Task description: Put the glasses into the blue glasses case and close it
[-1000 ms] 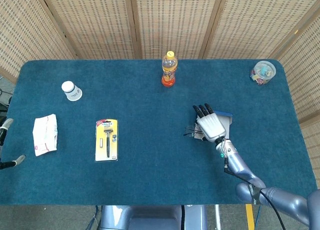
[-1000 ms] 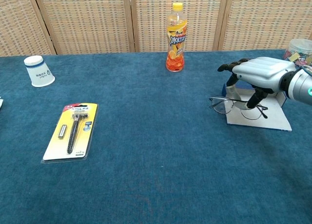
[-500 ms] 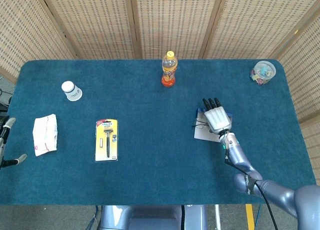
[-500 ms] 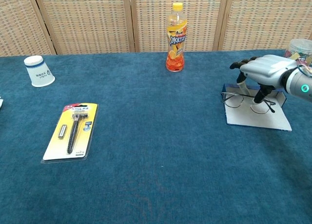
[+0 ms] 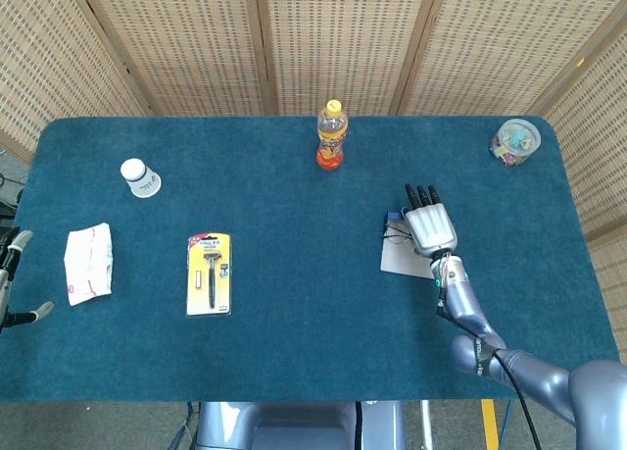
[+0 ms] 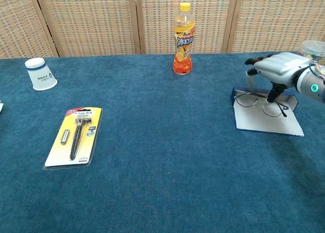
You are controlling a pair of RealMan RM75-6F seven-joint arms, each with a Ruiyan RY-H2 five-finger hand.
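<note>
The right hand [image 6: 278, 70] hangs over the open blue glasses case [image 6: 267, 118] at the bench's [image 5: 294, 323] right side, fingers opening over the glasses [image 6: 261, 102], which lie in the case. The left hand [image 5: 12, 274] sits open at the left edge.

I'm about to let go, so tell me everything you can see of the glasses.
The glasses are thin, dark wire frames with clear lenses, lying over the rear of the open blue glasses case, across its pale lining. The right hand is above them, fingers reaching down to the frame. Whether they sit fully inside can't be told.
</note>
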